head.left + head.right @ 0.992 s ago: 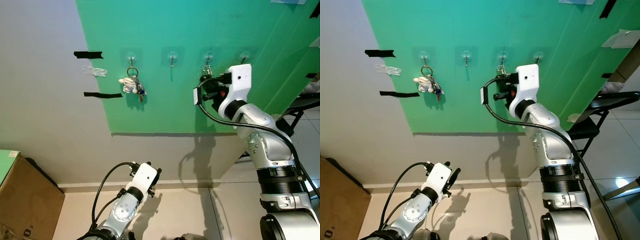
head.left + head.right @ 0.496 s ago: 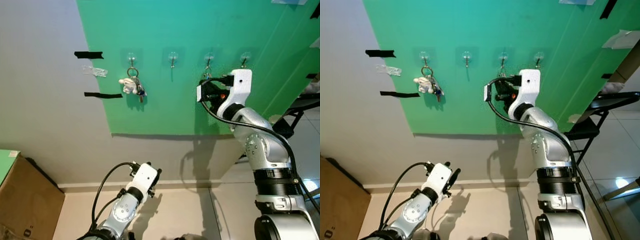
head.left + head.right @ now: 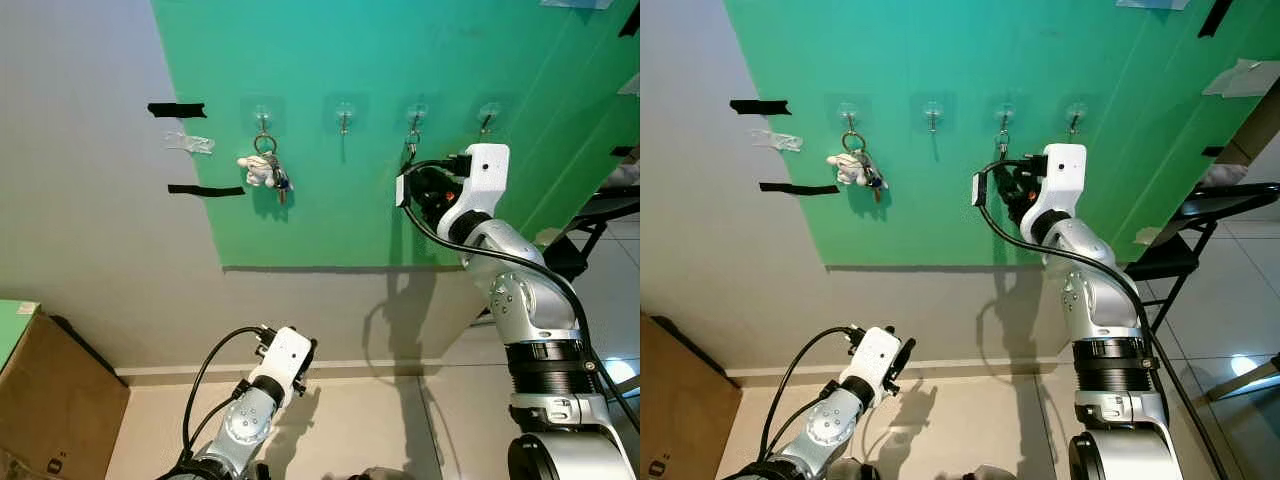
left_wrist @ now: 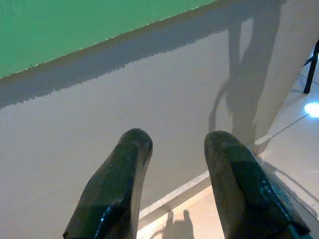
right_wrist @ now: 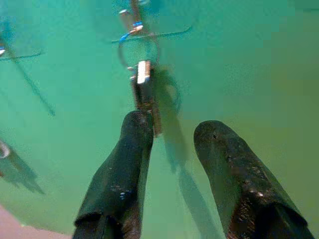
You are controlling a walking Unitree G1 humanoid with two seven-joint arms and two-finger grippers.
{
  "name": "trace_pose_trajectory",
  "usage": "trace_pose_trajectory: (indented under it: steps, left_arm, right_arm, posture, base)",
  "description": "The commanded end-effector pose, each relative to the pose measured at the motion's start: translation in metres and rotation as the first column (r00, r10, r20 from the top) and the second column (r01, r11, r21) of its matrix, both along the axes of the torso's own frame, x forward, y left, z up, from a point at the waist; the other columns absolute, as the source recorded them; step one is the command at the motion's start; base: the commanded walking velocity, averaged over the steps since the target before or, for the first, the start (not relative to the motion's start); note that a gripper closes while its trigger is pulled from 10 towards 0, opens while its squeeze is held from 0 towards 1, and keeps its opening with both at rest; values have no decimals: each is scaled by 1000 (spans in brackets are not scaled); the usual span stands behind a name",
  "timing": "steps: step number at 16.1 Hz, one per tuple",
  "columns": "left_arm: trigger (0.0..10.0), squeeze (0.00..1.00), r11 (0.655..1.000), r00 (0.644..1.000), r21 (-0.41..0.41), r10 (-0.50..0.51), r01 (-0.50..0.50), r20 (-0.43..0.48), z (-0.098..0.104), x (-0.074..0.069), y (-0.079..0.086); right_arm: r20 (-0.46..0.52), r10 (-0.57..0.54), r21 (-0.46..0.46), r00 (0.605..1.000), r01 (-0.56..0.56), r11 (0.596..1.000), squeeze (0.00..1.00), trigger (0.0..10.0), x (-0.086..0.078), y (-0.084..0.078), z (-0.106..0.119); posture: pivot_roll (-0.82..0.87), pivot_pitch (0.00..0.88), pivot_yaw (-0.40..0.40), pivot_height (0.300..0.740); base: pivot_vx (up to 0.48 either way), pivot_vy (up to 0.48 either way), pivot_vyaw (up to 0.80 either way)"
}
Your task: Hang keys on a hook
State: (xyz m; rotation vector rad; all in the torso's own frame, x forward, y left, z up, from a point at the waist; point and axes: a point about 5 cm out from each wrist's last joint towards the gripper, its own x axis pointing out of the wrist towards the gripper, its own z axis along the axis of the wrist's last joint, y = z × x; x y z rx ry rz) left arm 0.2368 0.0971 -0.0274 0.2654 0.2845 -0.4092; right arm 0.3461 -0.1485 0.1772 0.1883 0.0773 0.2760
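Head pair set high, facing forward at the green panel (image 3: 400, 130) and its hooks (image 3: 345, 115), sharing nearly the same scene. Right wrist view close to that panel, looking along the right pincer (image 5: 172, 132) at the keys (image 5: 144, 94) just beyond. Left wrist view low, looking past the left pincer (image 4: 174, 142) at the wall (image 4: 124, 109).

Shiny metal keys (image 5: 144, 94) — matt green board (image 3: 400, 60), seemingly clear-plastic hook (image 5: 130, 17).

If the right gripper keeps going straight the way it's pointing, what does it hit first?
Probably the green wall panel. The right gripper is open, and the keys hang on the hook just beside one finger, so that finger might brush them; depth is unclear.
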Motion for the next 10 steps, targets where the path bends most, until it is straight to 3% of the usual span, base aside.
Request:
trace_pose_trajectory:
  steps: [1,2,5,8,9,10]
  left_arm:
    - [10000,0,1000,999,-11,9,-9,-41,-5,-4,-2]
    - [10000,0,991,992,-101,77,-88,-103,-7,-5,-1]
    - [10000,0,996,995,-75,39,-45,-88,-5,-2,-2]
    - [10000,0,996,998,-75,34,-38,-52,3,8,1]
    - [10000,0,990,991,-144,20,-1,131,49,41,11]
    - [10000,0,985,978,-173,19,18,207,73,53,18]
  right_arm:
    - [10,-44,3,999,44,999,1000,10000,2,-7,2]
    - [18,-71,14,997,71,997,1000,10000,1,-11,1]
    - [27,-97,-24,995,98,995,1000,10000,-5,-16,-5]
    - [-5,-101,-34,995,101,994,1000,10000,-25,-16,-22]
    - [-36,-98,-47,994,97,994,1000,10000,-39,-14,-38]
    - [-61,-112,-59,992,109,992,1000,10000,-52,-16,-52]
  posture:
    - [-143,41,-54,722]
    - [-146,34,-48,722]
    - [-162,23,-36,722]
    - [-172,20,-34,722]
    - [-176,12,-29,722]
    - [-174,2,-28,722]
  base:
    - [0,0,0]
    - [0,0,0]
    - [0,0,0]
    - [0,0,0]
    - [0,0,0]
    - [0,0,0]
